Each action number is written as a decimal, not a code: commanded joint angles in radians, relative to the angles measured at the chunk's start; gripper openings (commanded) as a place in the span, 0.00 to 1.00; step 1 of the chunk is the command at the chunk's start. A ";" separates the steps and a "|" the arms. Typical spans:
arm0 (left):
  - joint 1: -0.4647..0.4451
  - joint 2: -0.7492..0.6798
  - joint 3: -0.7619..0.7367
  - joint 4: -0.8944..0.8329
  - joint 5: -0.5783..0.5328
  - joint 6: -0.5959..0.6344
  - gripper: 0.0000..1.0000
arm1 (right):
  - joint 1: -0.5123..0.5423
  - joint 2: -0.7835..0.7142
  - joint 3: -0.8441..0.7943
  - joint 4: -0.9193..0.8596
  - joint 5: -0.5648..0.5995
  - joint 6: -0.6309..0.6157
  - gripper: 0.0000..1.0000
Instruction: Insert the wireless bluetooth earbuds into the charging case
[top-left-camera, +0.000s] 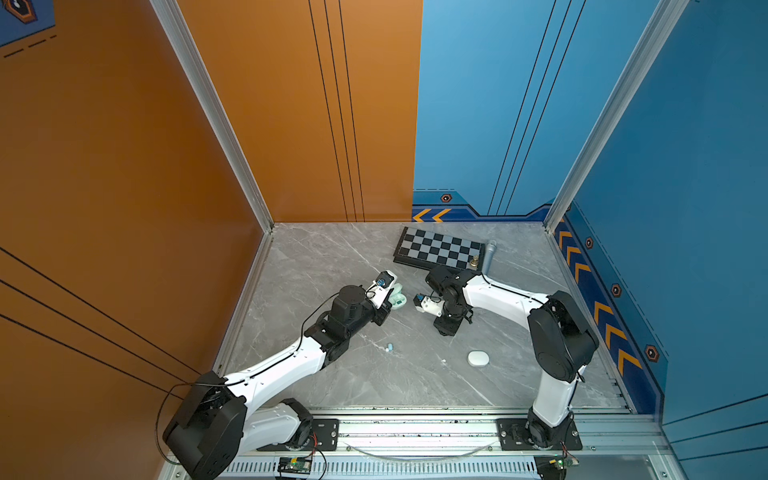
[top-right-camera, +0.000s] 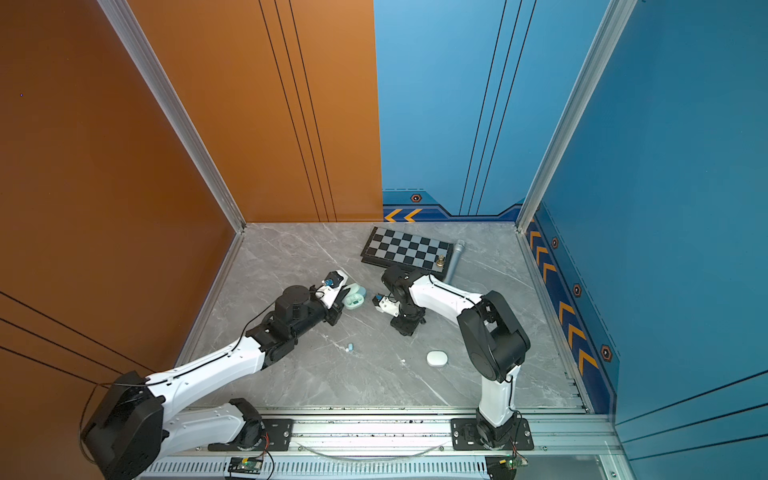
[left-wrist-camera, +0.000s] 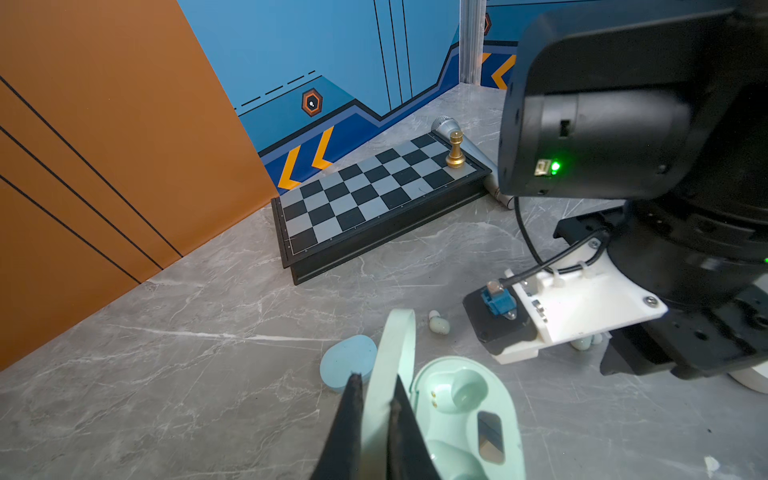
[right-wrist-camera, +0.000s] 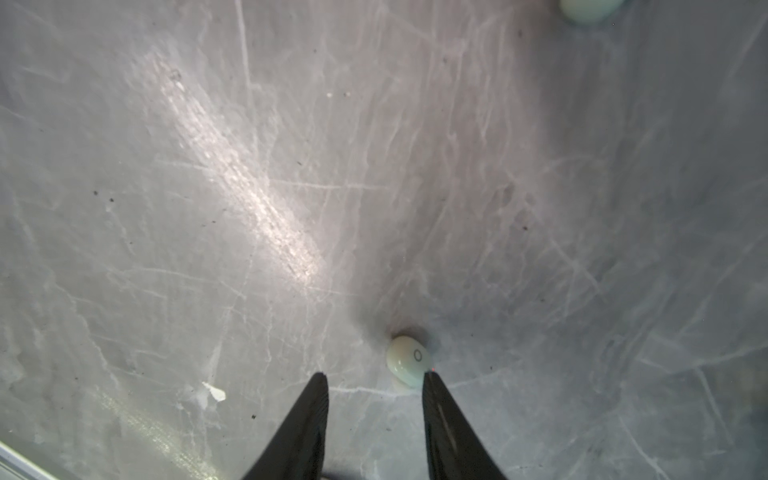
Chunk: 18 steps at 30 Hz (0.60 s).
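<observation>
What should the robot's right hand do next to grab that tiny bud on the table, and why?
Probably shift the right gripper slightly sideways so the pale earbud sits between its open jaws before closing. The bud lies by one fingertip, off-centre, so closing now might just nudge it. The left gripper is shut on the lid of the mint case, and a socket looks empty.

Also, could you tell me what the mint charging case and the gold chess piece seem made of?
Mint charging case: probably matte plastic, even colour, soft highlights. Gold chess piece: glossy, metallic glints; metal or plated plastic, unclear.
</observation>
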<state>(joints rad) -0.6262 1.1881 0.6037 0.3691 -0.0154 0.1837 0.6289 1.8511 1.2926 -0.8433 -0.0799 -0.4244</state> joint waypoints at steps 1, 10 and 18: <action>0.008 -0.021 -0.013 -0.008 -0.016 -0.016 0.00 | -0.005 0.011 0.027 0.036 -0.005 -0.059 0.41; 0.008 -0.014 -0.008 -0.009 -0.021 -0.020 0.00 | -0.011 0.049 0.022 0.029 -0.016 -0.040 0.39; 0.009 0.001 0.003 -0.008 -0.014 -0.019 0.00 | -0.037 0.052 -0.013 0.024 -0.047 0.001 0.38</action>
<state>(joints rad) -0.6262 1.1873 0.6037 0.3676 -0.0181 0.1757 0.6010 1.8946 1.2930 -0.8104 -0.1051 -0.4461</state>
